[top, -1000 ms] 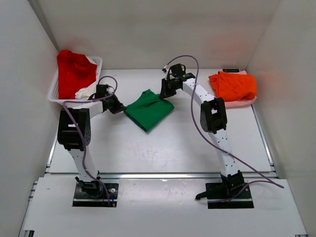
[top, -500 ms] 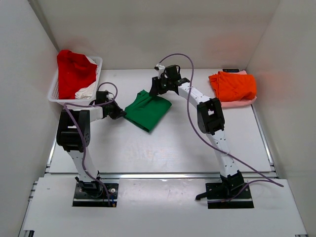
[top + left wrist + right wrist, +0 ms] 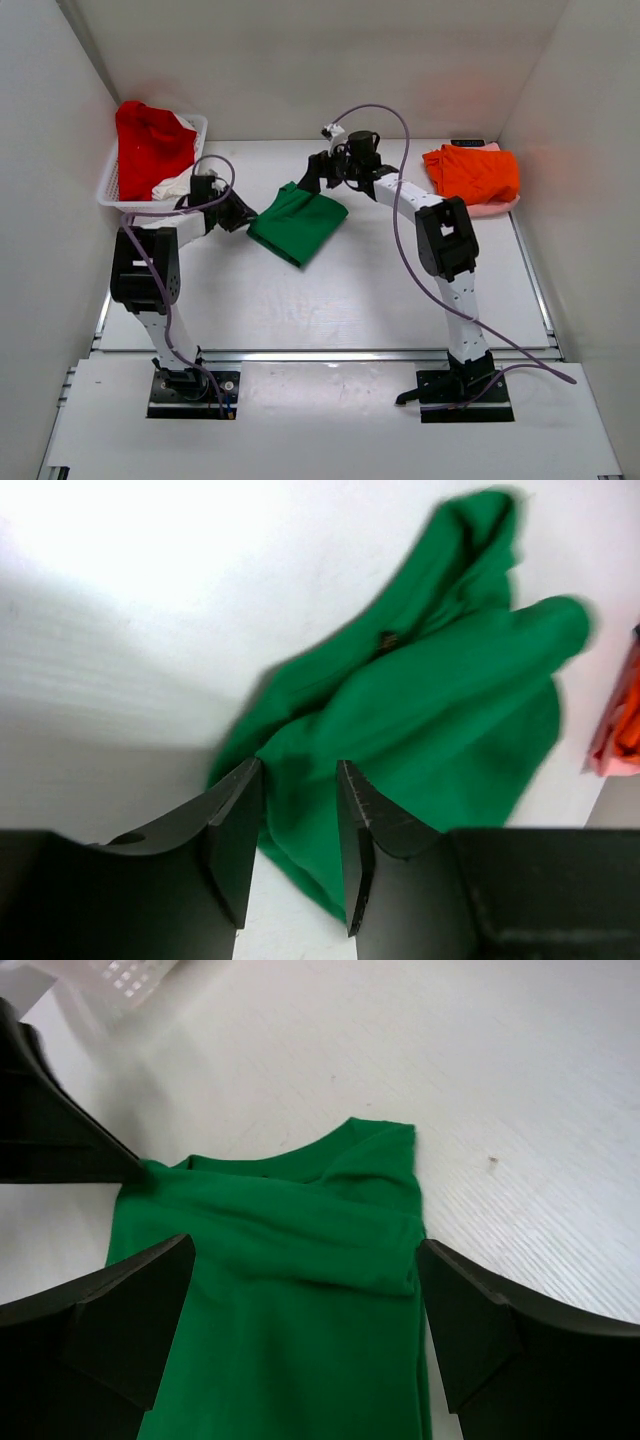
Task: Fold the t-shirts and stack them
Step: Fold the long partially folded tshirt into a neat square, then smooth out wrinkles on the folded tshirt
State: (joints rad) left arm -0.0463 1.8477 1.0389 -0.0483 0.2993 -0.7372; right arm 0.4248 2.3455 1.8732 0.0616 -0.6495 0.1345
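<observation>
Green shirt (image 3: 298, 222) flat on the table (image 3: 350, 290) just right of the basket (image 3: 195, 130), folded into a rough diamond, long axis running from its basket-side corner away to the right; collar end not discernible. Left gripper (image 3: 298, 780) opening at that basket-side corner. Right gripper (image 3: 305, 1250) spread wide above the shirt's far edge, holding nothing.

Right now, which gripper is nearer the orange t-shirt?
Right. The right gripper hangs open over the green t-shirt's far edge, left of the orange t-shirt; the left gripper is letting go of the green one's opposite corner, farther off.
</observation>
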